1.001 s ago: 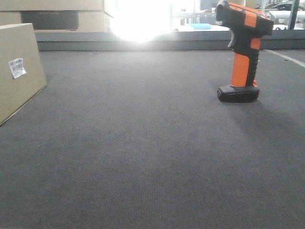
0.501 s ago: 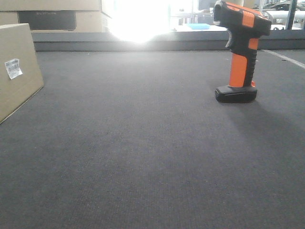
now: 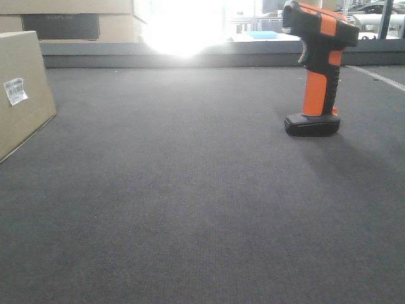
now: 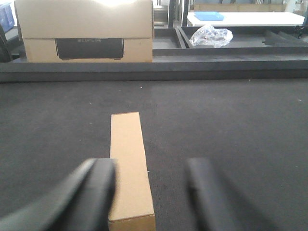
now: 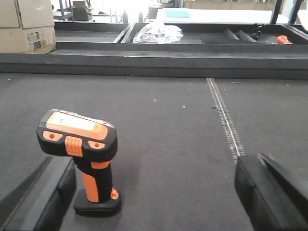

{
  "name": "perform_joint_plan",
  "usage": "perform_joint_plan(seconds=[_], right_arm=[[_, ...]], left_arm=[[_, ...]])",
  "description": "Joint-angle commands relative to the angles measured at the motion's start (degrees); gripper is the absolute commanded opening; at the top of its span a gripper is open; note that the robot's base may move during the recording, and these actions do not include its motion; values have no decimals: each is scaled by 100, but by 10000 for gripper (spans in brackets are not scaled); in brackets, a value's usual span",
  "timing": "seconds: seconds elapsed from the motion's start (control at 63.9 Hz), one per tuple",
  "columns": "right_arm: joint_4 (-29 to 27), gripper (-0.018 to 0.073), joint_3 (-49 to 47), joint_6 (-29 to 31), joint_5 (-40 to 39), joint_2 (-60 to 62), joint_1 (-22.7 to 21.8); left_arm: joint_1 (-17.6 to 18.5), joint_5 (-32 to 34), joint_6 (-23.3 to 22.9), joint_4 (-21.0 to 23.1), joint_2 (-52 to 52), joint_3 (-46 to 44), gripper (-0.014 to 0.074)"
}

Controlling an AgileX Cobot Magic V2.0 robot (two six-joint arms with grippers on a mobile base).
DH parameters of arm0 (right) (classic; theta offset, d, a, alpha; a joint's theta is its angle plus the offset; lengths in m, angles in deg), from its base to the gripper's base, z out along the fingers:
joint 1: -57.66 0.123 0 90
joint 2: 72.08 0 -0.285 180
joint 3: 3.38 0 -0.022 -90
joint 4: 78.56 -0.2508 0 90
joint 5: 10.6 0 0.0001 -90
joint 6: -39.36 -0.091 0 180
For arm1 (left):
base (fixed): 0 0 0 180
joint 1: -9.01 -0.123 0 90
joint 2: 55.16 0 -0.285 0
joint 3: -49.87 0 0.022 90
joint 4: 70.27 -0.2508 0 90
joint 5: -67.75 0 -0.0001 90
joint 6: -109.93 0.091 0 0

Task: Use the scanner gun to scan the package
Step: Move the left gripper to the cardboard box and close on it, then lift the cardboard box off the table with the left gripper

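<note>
The package (image 4: 129,163) stands on edge on the dark mat (image 4: 240,125), its long side pointing to 12 o'clock. Its near end sits between the fingers of the left gripper (image 4: 151,190), close to the 9 o'clock finger. That gripper is wide open and holds nothing. The scanner gun (image 5: 83,154) stands on its foot beside the 9 o'clock finger of the right gripper (image 5: 156,192), also wide open.

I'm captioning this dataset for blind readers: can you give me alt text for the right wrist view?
An orange-and-black scanner gun stands upright on a dark mat, just inside one finger of the open right gripper, ungripped. Beyond a raised ledge lie a clear plastic bag and stacked cardboard boxes.
</note>
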Motion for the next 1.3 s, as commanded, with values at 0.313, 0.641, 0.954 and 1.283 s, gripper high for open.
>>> perform_joint_plan(seconds=[0.313, 0.641, 0.954, 1.283], right_arm=[[-52, 568, -47, 15, -275, -323, 1132], [-52, 568, -47, 15, -275, -416, 1366], [-52, 568, -47, 15, -275, -416, 1366], [-52, 568, -47, 15, -275, -416, 1366]], left_arm=[[10, -2695, 0, 2, 2198, -2423, 582], [-382, -4542, 36, -11, 4849, -4767, 582], [-382, -4540, 135, -77, 6091, -5286, 582], [-419, -4148, 135, -46, 6611, -5286, 582]])
